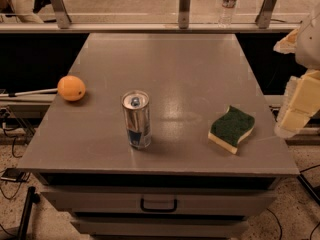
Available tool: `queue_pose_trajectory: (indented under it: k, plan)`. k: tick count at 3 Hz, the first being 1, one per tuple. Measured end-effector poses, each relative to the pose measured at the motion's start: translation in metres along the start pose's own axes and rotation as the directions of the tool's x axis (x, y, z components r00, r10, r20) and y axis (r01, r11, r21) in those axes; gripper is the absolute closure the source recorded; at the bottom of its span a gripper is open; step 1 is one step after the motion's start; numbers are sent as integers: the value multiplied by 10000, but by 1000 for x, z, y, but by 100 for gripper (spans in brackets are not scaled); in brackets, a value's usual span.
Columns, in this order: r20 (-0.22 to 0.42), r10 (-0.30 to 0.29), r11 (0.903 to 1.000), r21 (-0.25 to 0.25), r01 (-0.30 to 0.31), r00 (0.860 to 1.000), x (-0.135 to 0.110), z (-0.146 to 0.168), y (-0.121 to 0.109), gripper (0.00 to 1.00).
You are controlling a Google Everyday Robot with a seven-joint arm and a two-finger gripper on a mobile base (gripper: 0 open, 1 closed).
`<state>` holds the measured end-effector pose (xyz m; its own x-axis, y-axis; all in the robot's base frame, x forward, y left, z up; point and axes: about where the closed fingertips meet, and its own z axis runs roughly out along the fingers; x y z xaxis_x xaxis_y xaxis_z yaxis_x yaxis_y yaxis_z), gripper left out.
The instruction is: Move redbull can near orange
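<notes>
The redbull can (136, 119) stands upright on the grey table (165, 64), left of centre near the front, silver with a blue marking low on its side. The orange (71, 88) lies at the table's left edge, behind and to the left of the can, about a can's height away from it. My gripper (298, 109) hangs at the right edge of the view, beyond the table's right edge, far from the can and holding nothing that I can see.
A green-and-yellow sponge (231, 129) lies near the front right corner. A clear plastic bottle (228, 4) stands on the ledge behind the table. Drawers with a handle (158, 204) sit below the tabletop. Cables lie on the floor at the left.
</notes>
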<state>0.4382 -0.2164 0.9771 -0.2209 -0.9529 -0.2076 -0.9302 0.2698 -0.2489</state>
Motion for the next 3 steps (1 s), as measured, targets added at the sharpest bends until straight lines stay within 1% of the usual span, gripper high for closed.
queue_pose_trajectory:
  k: [1,2,3]
  plan:
    - [21,-7,10000,73,7,10000,-1,-2,0,8]
    - [55,-20,9998,193,19,10000,-2,-4,-1,0]
    - [55,-20,9998,193,19,10000,-2,-4,-1,0]
